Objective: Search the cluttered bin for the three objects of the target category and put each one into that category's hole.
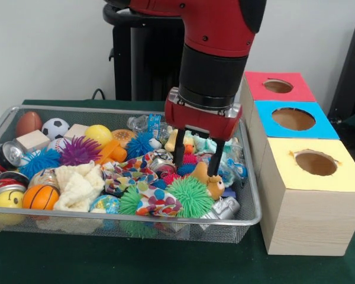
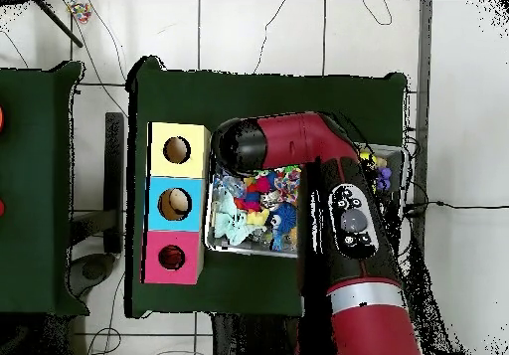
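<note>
We see the gripper point(image 1: 196, 160) hanging with its two black fingers spread apart, grasping nothing, over the silver wire-mesh bin point(image 1: 251, 204); just beneath sits the soft brown teddy bear point(image 1: 208, 183), beside a spiky green rubber ball point(image 1: 190, 195); the round hole point(image 1: 277, 86) in the red-topped pale wooden box point(image 1: 252, 89) lies well apart; no writing is legible.

A plain white wall point(image 1: 53, 47) rises behind the green-covered table point(image 1: 106, 260); around the table, white floor tiles point(image 2: 258, 33) carry trailing cables point(image 2: 288, 18).
</note>
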`<state>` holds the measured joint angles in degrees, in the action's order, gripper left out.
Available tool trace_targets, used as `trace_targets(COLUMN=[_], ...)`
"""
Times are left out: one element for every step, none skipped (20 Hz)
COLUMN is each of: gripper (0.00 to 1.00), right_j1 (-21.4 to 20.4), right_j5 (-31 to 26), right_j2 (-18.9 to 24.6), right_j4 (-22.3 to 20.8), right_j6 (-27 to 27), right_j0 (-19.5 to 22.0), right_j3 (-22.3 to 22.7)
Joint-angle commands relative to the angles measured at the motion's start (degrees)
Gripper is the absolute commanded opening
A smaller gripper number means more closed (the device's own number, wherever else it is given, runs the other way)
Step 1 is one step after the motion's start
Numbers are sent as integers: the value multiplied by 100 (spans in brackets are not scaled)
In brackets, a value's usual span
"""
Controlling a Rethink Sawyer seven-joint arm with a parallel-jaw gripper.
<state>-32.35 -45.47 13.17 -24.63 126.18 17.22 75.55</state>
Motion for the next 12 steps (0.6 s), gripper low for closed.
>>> trace_targets(gripper=[100,100,100,100,100,100,100,100,100,100,100,100], right_j1=[298,291,314,338,355,371,406,423,423,424,418,411], right_j5=[9,7,-17,-41,-43,-45,-13,-13,-7,0,-22,-44], right_j2=[-123,-123,-121,-119,-185,-251,-331,-393,-439,-484,-511,-538], right_j4=[-146,-134,-132,-130,-208,-286,-359,-400,-414,-427,-420,-413], right_j6=[-7,-24,-63,-101,-102,-103,-50,-8,31,71,89,108], right_j0=[68,76,90,104,60,16,-31,-68,-90,-112,-135,-157], right_j3=[68,86,70,54,71,87,60,29,11,-6,-21,-36])
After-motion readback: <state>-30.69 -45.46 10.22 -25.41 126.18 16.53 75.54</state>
